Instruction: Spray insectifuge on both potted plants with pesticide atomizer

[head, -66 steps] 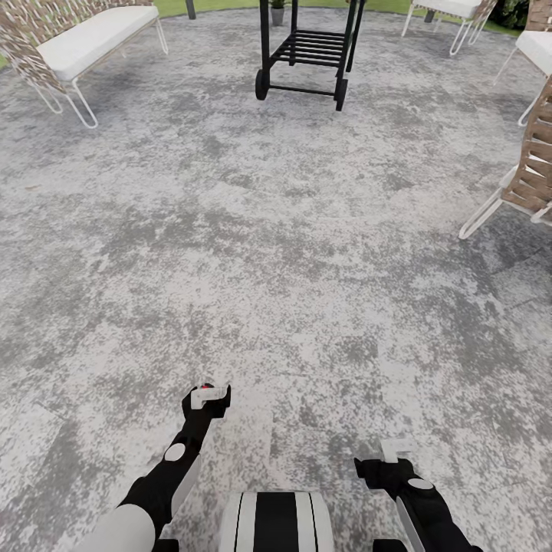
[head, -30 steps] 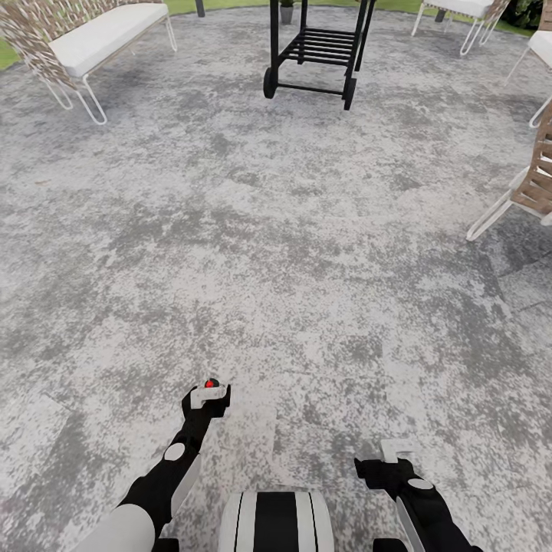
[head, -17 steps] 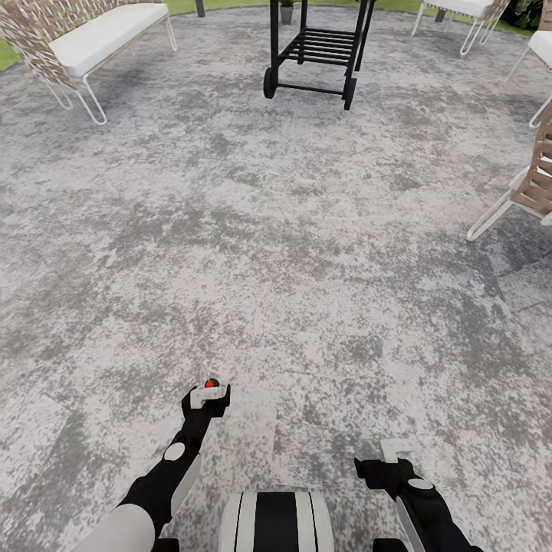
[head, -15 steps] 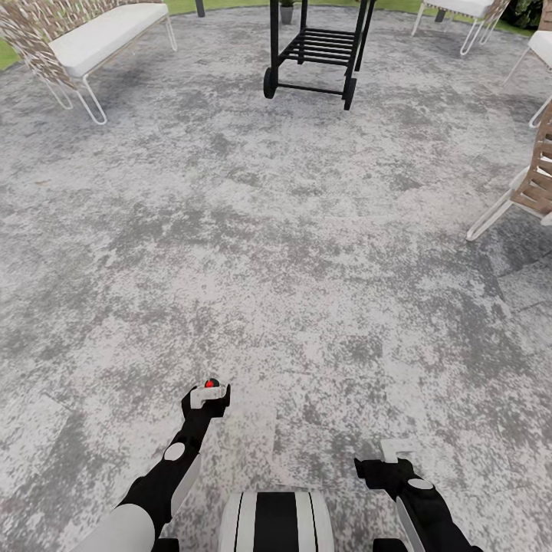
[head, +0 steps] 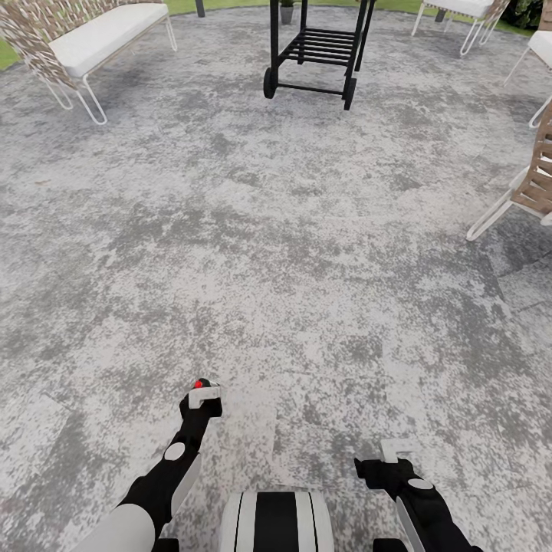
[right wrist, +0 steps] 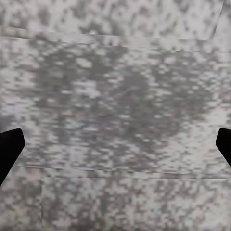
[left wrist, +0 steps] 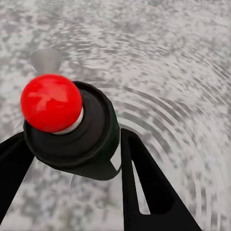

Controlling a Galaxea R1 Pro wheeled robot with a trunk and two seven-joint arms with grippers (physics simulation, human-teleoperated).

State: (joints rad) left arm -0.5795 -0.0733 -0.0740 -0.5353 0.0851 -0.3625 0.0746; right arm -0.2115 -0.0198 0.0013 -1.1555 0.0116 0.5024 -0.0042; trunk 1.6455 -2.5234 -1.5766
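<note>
While the robot stands on the round mottled grey paved patch (head: 307, 253), its left gripper (head: 202, 397) is clamped on the pesticide atomizer (left wrist: 77, 132), and the right gripper (head: 391, 452) hangs with its fingers spread wide and nothing between them.
The atomizer is a black cylinder with a red ball on top, held between the two black fingers (left wrist: 149, 192) above the paving near the patch's near edge. Toward the patch's far edge stands a black wheeled cart (head: 314, 50); a white-cushioned woven bench (head: 84, 38) sits at the far left corner, and a wooden slatted chair (head: 533, 172) at the right edge.
</note>
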